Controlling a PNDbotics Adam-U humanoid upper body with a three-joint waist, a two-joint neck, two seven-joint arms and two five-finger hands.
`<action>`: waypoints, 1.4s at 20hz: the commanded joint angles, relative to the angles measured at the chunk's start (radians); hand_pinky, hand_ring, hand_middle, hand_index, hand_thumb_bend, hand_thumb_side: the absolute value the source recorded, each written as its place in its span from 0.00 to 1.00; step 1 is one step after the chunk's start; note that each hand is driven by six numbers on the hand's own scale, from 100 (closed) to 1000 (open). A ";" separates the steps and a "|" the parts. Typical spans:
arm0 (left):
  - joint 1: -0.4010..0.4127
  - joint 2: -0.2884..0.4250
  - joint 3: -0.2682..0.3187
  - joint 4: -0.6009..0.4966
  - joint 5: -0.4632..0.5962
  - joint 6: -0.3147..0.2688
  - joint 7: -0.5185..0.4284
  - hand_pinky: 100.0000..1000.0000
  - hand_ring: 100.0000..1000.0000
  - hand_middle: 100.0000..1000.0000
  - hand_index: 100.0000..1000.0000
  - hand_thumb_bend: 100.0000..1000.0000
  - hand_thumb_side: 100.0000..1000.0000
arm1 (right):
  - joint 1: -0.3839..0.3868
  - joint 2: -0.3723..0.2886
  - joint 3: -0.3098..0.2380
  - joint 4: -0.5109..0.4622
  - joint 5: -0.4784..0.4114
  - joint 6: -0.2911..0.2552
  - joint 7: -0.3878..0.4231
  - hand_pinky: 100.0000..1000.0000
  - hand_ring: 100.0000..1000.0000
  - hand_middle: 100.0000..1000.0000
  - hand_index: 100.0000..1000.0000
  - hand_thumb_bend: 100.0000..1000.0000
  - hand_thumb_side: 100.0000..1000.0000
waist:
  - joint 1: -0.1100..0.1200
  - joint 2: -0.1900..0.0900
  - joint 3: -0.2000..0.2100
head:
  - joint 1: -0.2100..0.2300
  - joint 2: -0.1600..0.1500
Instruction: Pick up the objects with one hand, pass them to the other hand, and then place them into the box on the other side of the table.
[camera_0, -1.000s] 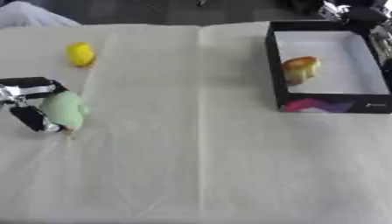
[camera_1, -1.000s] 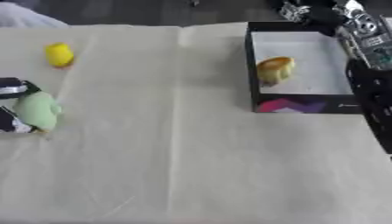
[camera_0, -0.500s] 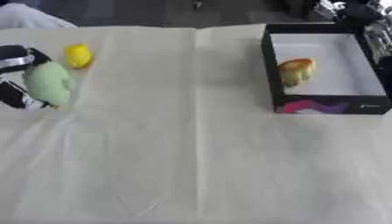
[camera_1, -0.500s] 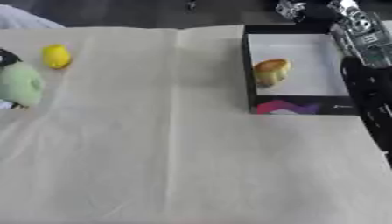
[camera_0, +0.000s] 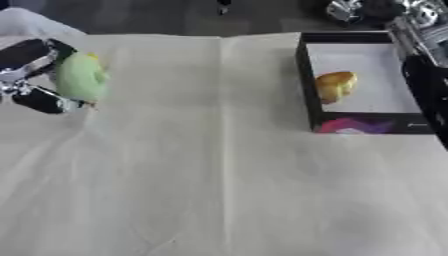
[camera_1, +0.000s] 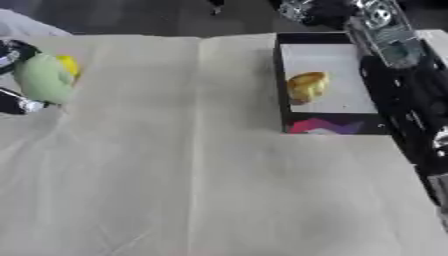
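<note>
Grasping a pale green object (camera_0: 80, 77) at far left, the left hand (camera_0: 33, 75) holds its long axis running near-to-far; no writing is legible.

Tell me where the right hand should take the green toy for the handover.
Probably the green toy's bare right side, coming in from the right: the left hand curls round its left side, leaving only the rounded half toward the box free.

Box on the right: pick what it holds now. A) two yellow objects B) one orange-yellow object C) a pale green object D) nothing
B: a single orange-yellow object lies inside the box, while the pale green object is held in the left hand across the table.
</note>
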 joint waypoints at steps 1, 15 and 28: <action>-0.004 -0.029 0.024 -0.039 -0.120 -0.013 0.096 0.73 0.65 0.56 0.64 0.13 0.00 | -0.059 0.033 0.044 0.003 0.054 -0.013 0.038 1.00 1.00 0.94 1.00 0.00 0.22 | 0.000 -0.032 -0.003 | -0.012 -0.012; 0.080 -0.164 0.054 -0.098 -0.404 -0.031 0.366 0.73 0.64 0.56 0.63 0.12 0.00 | -0.159 0.218 0.153 0.206 0.301 -0.081 -0.015 0.99 1.00 0.94 1.00 0.00 0.30 | -0.002 -0.036 -0.014 | -0.052 -0.002; 0.136 -0.267 0.078 -0.170 -0.535 -0.001 0.481 0.72 0.62 0.53 0.61 0.09 0.00 | -0.222 0.340 0.196 0.405 0.502 -0.154 -0.125 1.00 1.00 0.96 1.00 0.00 0.37 | -0.016 -0.043 -0.005 | -0.073 0.018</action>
